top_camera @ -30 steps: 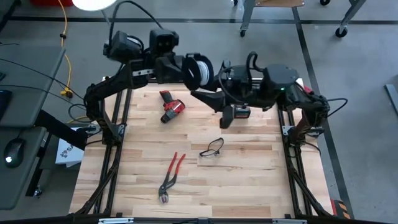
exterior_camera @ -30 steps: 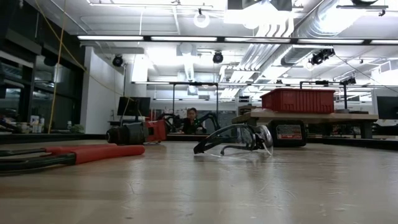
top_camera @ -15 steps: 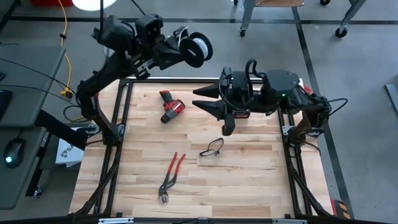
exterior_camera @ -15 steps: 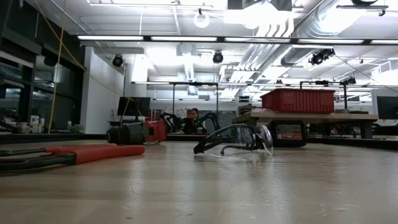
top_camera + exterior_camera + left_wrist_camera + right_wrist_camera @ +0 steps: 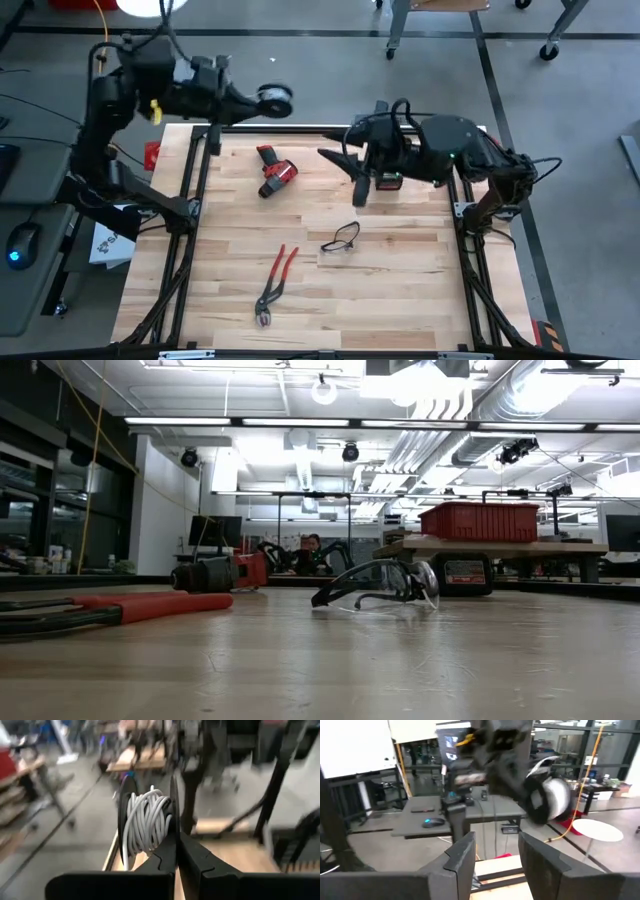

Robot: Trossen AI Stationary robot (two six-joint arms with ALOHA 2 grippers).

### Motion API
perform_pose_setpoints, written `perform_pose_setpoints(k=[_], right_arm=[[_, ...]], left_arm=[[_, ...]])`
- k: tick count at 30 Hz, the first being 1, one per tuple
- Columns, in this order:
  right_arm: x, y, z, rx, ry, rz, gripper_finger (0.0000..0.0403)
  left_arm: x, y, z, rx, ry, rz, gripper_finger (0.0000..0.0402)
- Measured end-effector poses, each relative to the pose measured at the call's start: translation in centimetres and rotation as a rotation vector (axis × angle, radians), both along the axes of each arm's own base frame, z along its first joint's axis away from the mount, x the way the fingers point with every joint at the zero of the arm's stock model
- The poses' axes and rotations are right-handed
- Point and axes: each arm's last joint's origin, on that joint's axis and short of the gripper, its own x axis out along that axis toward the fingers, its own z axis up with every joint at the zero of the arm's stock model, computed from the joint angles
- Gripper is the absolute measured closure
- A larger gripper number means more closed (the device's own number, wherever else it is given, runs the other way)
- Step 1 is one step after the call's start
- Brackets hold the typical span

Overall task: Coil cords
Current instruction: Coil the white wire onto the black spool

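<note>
**Desk:** What's in the shot, biggest first?

**Caption writer:** A wooden table (image 5: 400,290), both arms at its far edge. The left gripper (image 5: 176,851), lifted past the table's far left corner, pinches one flange of the black spool (image 5: 147,817), which carries the white cord (image 5: 145,822) wound around it. The right gripper (image 5: 356,185) hangs above the far middle of the table with fingers parted and nothing between them. Below it on the table lie a red-and-black power tool (image 5: 276,172), red-handled pliers (image 5: 274,280) and clear safety glasses (image 5: 341,238).

**Desk:** What could go wrong?

**Caption writer:** The hold looks thin, on a flange edge only, so in my judgement a quick swing could twist the spool free and drop it off the table. The outer turns sit loose; slack could let loops slide off and tangle.

**Desk:** Any brand or label?

**Caption writer:** A label shows on a black item behind the glasses in the low view, but its writing is too small to read.
</note>
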Motion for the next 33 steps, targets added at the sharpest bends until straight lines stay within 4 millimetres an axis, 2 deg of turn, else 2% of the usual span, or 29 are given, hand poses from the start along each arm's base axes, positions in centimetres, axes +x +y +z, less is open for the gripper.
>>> perform_pose_setpoints(k=[4,7,11,19,26,33], right_arm=[[0.4,-1.6,0.0,-0.022,0.006,-0.001,0.0260],[1.3,-2.3,-0.5,-0.032,0.023,0.046,0.0260],[3.2,-2.7,-2.1,-0.074,0.094,0.121,0.0260],[5.5,-3.8,-4.0,-0.146,0.173,0.090,0.0260],[5.9,-3.7,-4.5,-0.124,0.187,0.138,0.0260],[6.0,-3.7,-5.0,-0.088,0.229,0.137,0.0260]], left_arm=[[-1.4,-1.1,-1.5,0.020,0.183,0.051,0.0401],[-1.4,-2.0,-2.2,0.046,0.276,0.078,0.0401],[-0.6,-3.0,-2.3,0.090,0.285,0.083,0.0401],[1.3,-4.5,-3.1,0.113,0.332,0.005,0.0401],[2.7,-5.0,-3.7,0.130,0.361,-0.015,0.0401],[2.8,-4.9,-3.7,0.140,0.361,-0.010,0.0401]])
